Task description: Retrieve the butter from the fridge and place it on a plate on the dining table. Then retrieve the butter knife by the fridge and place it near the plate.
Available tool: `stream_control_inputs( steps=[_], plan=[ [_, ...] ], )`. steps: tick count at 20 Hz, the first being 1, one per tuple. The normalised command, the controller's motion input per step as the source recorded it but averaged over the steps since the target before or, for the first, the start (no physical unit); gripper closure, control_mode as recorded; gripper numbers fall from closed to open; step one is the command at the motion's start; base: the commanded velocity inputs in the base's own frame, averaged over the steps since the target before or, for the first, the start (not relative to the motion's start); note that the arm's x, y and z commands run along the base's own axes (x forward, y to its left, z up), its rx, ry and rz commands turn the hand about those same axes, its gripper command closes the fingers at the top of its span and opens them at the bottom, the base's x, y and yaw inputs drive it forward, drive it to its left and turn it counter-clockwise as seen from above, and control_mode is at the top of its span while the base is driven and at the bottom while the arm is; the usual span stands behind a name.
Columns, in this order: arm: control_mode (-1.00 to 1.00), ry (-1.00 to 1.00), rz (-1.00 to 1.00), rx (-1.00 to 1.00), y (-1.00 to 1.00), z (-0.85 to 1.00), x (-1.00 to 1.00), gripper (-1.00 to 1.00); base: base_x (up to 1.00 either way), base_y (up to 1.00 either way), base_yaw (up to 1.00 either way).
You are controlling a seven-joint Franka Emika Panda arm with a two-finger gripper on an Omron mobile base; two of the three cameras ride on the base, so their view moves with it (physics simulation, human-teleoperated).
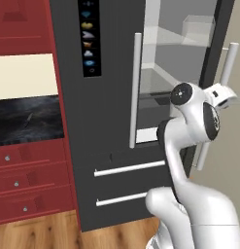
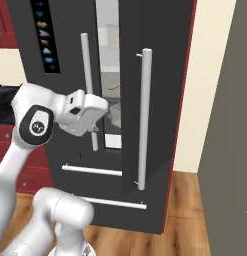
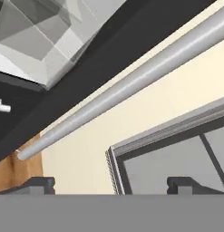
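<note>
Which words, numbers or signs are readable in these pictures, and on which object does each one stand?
No readable words or numbers appear in any view.
Black panel on the fridge: a column of small blue and yellow icons, pictures only, no text; too small to tell what each means.
Robot arm, cabinets, handles: no labels visible.

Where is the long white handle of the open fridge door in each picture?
Left base view: the open door's handle pokes up at the far right, partly behind the arm.
Right base view: it stands tall in the middle, on the open door.
Hand view: it crosses the picture slantwise as a grey-white bar.
Shared landmark: the fridge and its shelves inside.
</note>
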Motion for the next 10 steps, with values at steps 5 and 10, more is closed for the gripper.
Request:
stream_control_inputs(
  steps=[5,10],
  plan=[
    [-1.0,0.27,0.05,-0.2,0.47,0.0,0.39,-1.0,0.0,0.0,0.0],
    [-1.0,0.54,0.03,-0.08,0.11,0.0,0.86,-1.0,0.0,0.0,0.0]
  ],
)
